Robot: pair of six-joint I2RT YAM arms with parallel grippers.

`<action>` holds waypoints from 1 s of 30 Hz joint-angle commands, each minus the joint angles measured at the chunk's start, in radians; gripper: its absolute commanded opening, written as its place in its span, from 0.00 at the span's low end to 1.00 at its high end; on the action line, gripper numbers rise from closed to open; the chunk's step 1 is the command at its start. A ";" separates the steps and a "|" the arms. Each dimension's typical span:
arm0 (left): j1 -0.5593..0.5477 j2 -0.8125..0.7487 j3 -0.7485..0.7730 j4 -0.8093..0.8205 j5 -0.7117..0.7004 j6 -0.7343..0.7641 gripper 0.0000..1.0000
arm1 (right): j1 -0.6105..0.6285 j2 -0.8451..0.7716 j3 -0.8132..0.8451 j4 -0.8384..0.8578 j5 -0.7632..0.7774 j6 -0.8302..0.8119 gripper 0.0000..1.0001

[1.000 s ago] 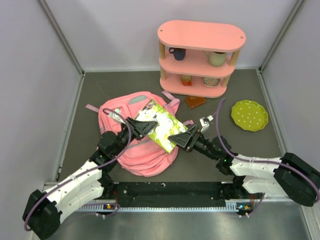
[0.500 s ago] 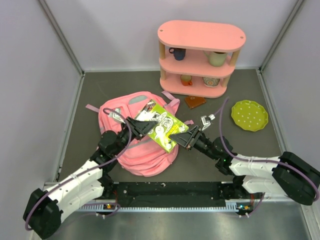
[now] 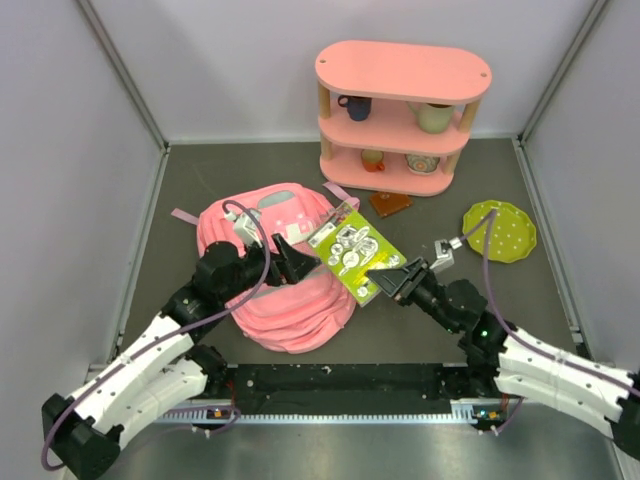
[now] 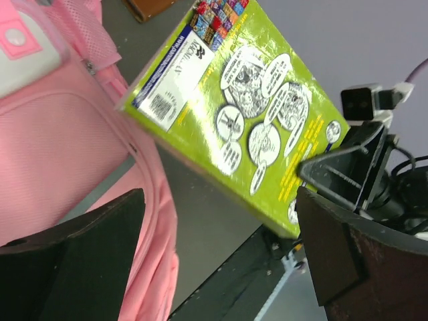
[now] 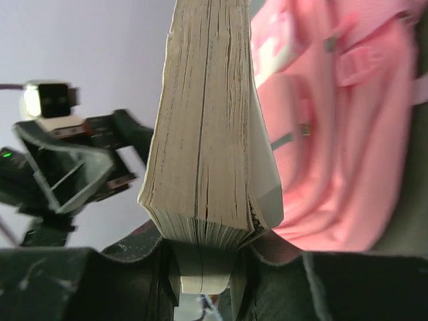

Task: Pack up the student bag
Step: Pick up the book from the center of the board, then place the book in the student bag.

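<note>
Left of centre on the table (image 3: 230, 170), finding the bag (image 3: 290, 310) lying flat, its top end far. Just over its right edge, pinching the near end of a green book (image 3: 355, 250) with the right gripper (image 3: 385, 283). Spreading the left gripper (image 3: 298, 262) wide above the bag, just left of the book and apart from it. Far right, noting a pink shelf (image 3: 400, 70); nearer and further right, a green plate (image 3: 498, 230).
</note>
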 commanded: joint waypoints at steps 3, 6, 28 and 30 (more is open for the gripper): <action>-0.004 0.003 0.140 -0.428 0.052 0.350 0.98 | 0.004 -0.374 0.053 -0.524 0.299 -0.075 0.00; -0.030 0.050 0.197 -0.553 0.101 0.459 0.98 | 0.004 -0.506 0.079 -0.702 0.360 -0.087 0.00; -0.369 0.294 0.273 -0.717 -0.137 0.485 0.83 | 0.001 -0.606 0.153 -0.971 0.394 -0.057 0.00; -0.374 0.317 0.267 -0.708 -0.131 0.488 0.81 | 0.002 -0.608 0.144 -0.971 0.390 -0.051 0.00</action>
